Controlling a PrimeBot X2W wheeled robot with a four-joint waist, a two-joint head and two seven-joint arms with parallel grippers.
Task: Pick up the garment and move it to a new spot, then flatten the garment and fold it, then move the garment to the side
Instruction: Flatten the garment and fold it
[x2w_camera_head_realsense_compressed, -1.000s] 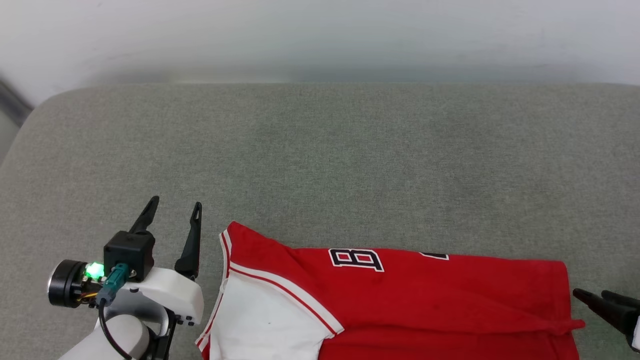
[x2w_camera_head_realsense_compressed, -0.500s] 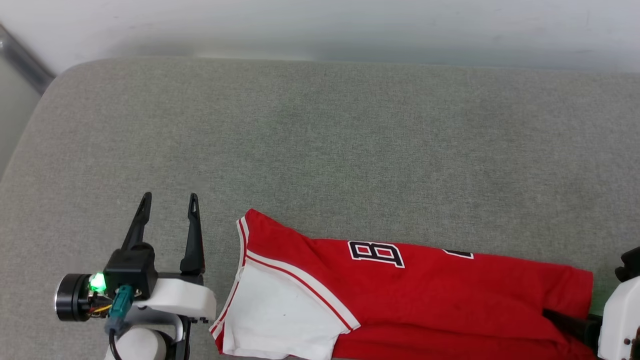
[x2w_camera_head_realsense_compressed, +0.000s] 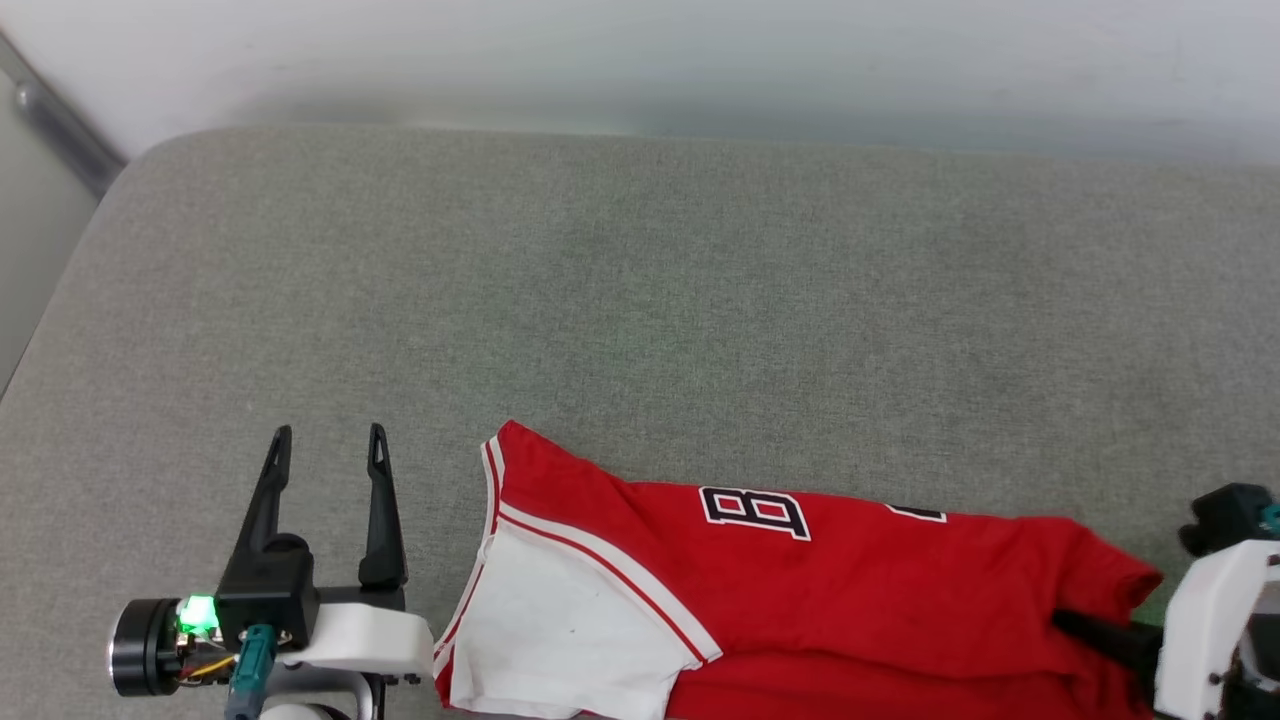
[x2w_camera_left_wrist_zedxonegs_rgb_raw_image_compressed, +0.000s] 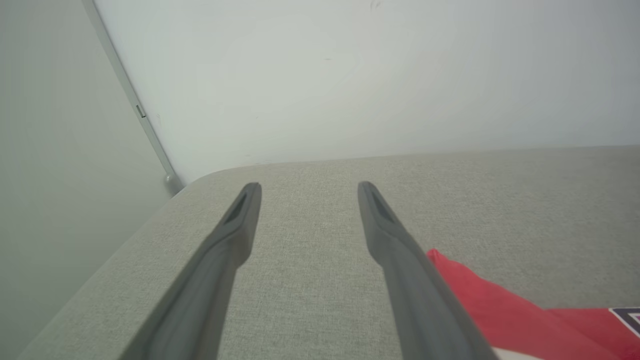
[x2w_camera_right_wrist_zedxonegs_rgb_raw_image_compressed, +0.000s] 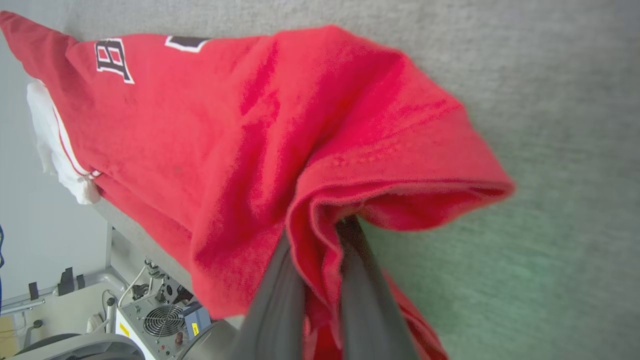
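The only writing lies on the near part of the scene: a black, white-outlined letter "B" (x2w_camera_head_realsense_compressed: 755, 512) printed on the red jersey T-shirt with a white sleeve and red-and-white striped trim (x2w_camera_head_realsense_compressed: 850, 590). The letter lies on its side. Just to its right is a second black letter (x2w_camera_head_realsense_compressed: 915, 513), mostly folded out of sight and not readable. A grey box with a round fan grille (x2w_camera_right_wrist_zedxonegs_rgb_raw_image_compressed: 165, 320) in the right wrist view carries a small yellow label, too small to read.

The T-shirt lies along the near edge of the grey-green woven cushion (x2w_camera_head_realsense_compressed: 650, 300). Its long axis runs left to right across the head view. The white sleeve (x2w_camera_head_realsense_compressed: 560, 640) is at its left end and a red corner there points away from the robot.

At the shirt's right end, the right gripper (x2w_camera_right_wrist_zedxonegs_rgb_raw_image_compressed: 320, 250) has its two dark fingers pinched together on a raised fold of red fabric. The left gripper (x2w_camera_head_realsense_compressed: 330, 435) hangs just left of the sleeve end with its fingers spread apart, holding nothing and clear of the cloth.

Beyond the shirt stretches bare cushion, and behind that stands a pale plain wall (x2w_camera_head_realsense_compressed: 640, 60).
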